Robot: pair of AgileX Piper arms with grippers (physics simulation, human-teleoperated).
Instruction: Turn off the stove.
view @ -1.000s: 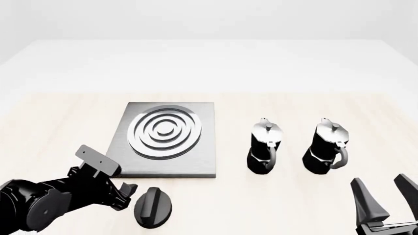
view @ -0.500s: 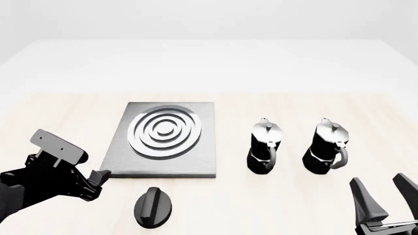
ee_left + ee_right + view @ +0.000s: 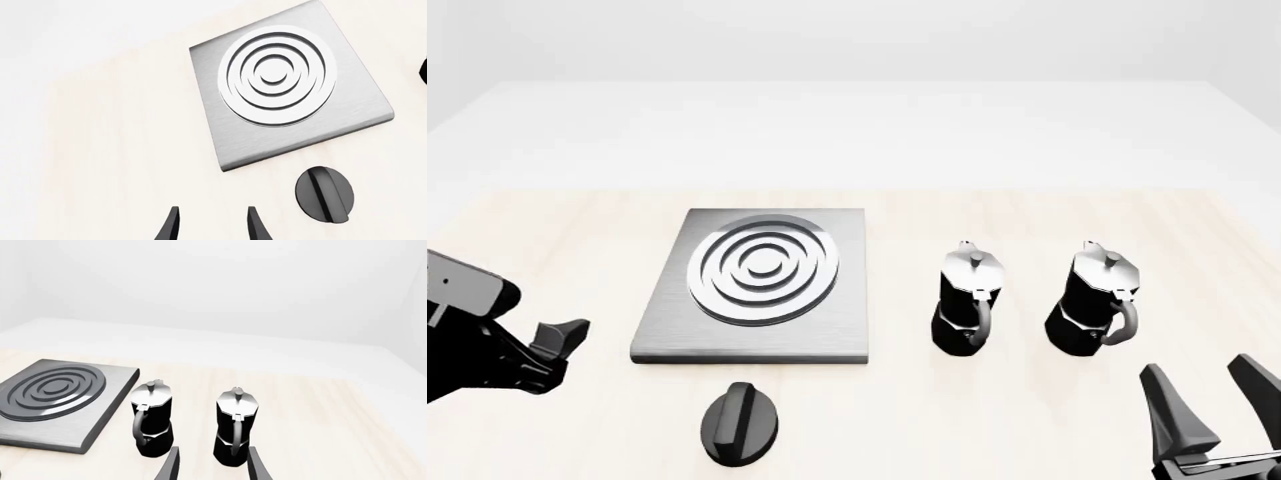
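Observation:
The stove [image 3: 827, 335] is a flat grey metal slab with silver burner rings [image 3: 763, 267], left of centre on the table. Its round black knob [image 3: 741, 423] with a raised bar lies apart, just in front of the slab. My left gripper [image 3: 557, 352] is open and empty at the far left, well clear of the knob. In the left wrist view the stove [image 3: 220, 135] and knob [image 3: 324, 194] show beyond the open left gripper [image 3: 212, 223]. My right gripper [image 3: 1212, 395] is open and empty at the front right; it also shows in the right wrist view [image 3: 212, 463].
Two black-and-silver moka pots [image 3: 969, 298] [image 3: 1093, 300] stand side by side right of the stove, ahead of the right gripper. They show in the right wrist view [image 3: 152, 418] [image 3: 235, 426], with the stove [image 3: 100, 427] beside them. The wooden tabletop [image 3: 561, 240] meets white ground behind.
My left arm has drawn back to the left, away from the knob and the stove's front corner. The knob, stove, pots and right arm have not moved.

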